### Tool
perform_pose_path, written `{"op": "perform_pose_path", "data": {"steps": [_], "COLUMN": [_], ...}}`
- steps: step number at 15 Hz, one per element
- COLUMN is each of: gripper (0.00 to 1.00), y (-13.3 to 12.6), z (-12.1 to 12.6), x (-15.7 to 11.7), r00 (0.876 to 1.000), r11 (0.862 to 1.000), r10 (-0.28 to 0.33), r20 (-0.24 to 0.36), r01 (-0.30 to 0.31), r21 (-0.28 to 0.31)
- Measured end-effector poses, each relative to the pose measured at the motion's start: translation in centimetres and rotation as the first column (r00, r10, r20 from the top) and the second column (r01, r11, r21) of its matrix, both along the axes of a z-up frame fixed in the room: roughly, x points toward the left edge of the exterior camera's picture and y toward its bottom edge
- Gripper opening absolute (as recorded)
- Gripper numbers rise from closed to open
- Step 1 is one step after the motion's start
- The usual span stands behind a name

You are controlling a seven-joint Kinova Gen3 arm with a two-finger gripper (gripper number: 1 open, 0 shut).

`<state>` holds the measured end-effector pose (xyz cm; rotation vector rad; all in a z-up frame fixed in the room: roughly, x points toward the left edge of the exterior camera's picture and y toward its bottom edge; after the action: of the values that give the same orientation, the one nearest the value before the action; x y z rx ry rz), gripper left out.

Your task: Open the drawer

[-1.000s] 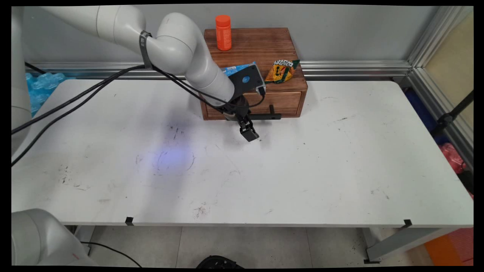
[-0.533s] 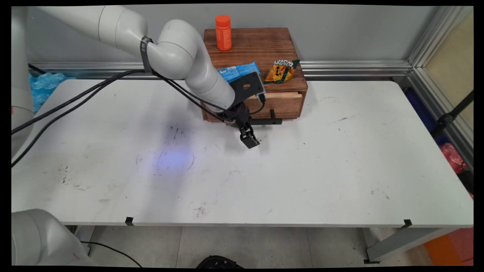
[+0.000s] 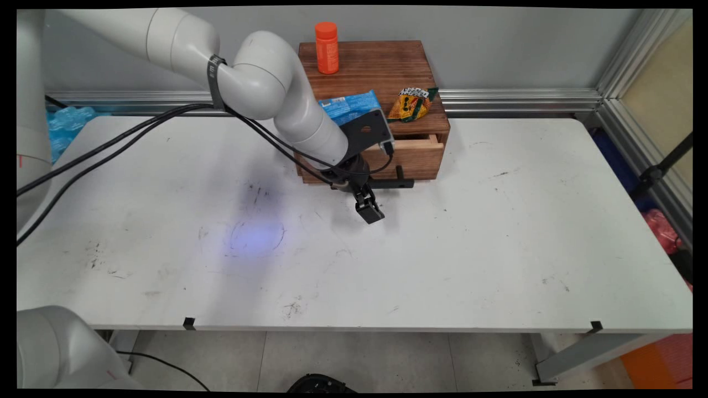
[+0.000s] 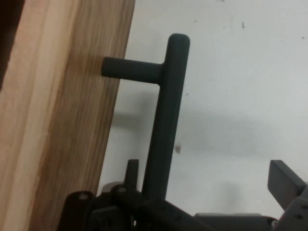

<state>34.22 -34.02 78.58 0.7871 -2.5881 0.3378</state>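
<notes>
Our black two-finger gripper [image 3: 369, 210] [image 4: 207, 173] hangs low over the white table [image 3: 442, 249], and its fingers stand wide apart. They squeeze nothing. The black metal bar handle [image 3: 395, 183] [image 4: 166, 110] runs up between the fingers, close by one finger [image 4: 131, 168] and far from the other. Just past the handle sits the light wooden drawer front [image 3: 412, 152] [image 4: 62, 125]. It pokes out a little from the dark brown wooden box [image 3: 376, 72].

We think the handle can slip away, because the fingers only hook it and do not pinch it. A pull to the side may jam the drawer. Then the whole box may slide or tip.

Up on the box, behind the gripper, stand a tall orange plastic bottle [image 3: 326, 47], a flat blue packet [image 3: 348, 105] and a yellow and green snack bag [image 3: 412, 104]. A jerk may knock the bottle over. The arm's wrist is very near the blue packet and may push it off.
</notes>
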Motion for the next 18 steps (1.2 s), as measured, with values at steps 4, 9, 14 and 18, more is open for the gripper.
{"op": "perform_pose_path", "data": {"steps": [4, 9, 14, 18], "gripper": [1.00, 1.00, 1.00, 1.00], "y": [0.6, 1.5, 2.4, 3.4], "z": [0.3, 0.4, 0.3, 0.3], "x": [-0.6, -1.5, -2.3, -3.0], "r00": [1.000, 1.000, 1.000, 1.000], "r11": [1.000, 0.999, 0.999, 0.998], "r10": [0.006, 0.012, 0.015, 0.013], "r20": [0.004, 0.004, 0.000, -0.003], "r01": [-0.006, -0.012, -0.015, -0.013], "r21": [0.011, 0.030, 0.050, 0.069]}}
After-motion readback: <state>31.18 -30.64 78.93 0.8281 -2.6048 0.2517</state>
